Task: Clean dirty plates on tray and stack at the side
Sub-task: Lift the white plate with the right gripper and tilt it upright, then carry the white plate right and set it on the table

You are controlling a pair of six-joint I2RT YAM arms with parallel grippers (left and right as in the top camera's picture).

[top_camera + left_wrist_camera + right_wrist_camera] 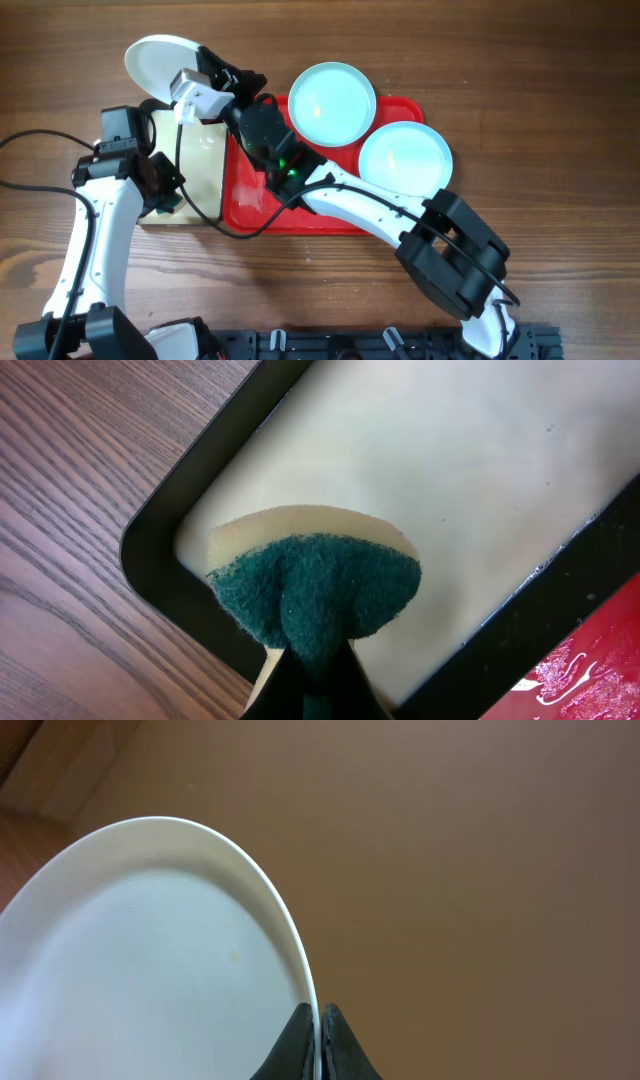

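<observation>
Plate (150, 970), the white one, is pinched at its rim by the right gripper (318, 1020), fingers closed tight on the edge, and hangs tilted over the table (520, 60) just past the cream tray (450, 460). The left gripper (305, 695) squeezes a sponge (315, 585) above that tray's corner. Two blue plates (332, 102) lie on the red tray (300, 215). This looks like the set-down: level the plate first, lower it until it lies flat, then release, keeping clear of the left arm.
</observation>
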